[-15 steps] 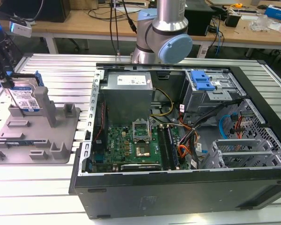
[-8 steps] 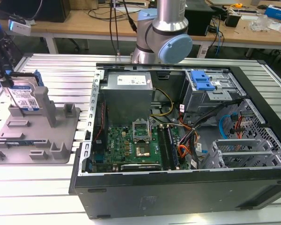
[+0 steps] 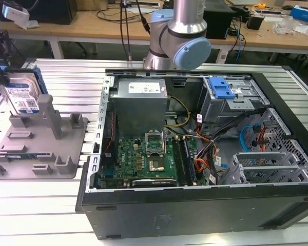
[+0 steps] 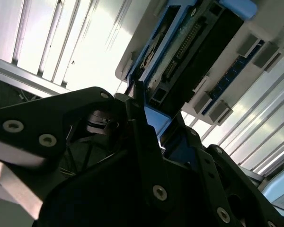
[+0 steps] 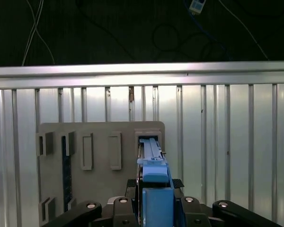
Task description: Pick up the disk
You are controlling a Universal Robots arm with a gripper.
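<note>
Gripping is already under way at the exterior view's left. In the exterior view, the gripper (image 3: 1,61) is coming down from above onto the disk (image 3: 21,93), which is standing on edge in the rear slot of the grey fixture (image 3: 46,148). The disk's label is facing the camera and its blue rail is showing along one long edge. Its lower edge is looking still seated in the fixture, so I am judging the lift as not yet done. The open computer case (image 3: 195,148) is sitting well apart, to the exterior view's right, on the ribbed aluminium table (image 3: 36,210).

In the second wrist view, the black fingers (image 4: 149,156) are sitting tight against the disk's blue rail (image 4: 156,118), with the connector end of the disk (image 4: 189,47) running away from the camera. No gap is showing between finger and rail, so I am reading the claw as closed on the disk.

In the first wrist view, the disk (image 5: 151,161) is running edge-on between the fingers (image 5: 180,208), its far end sitting in the fixture's slot (image 5: 149,137). Grasp appears made; raising clear of the fixture is what is left.
</note>
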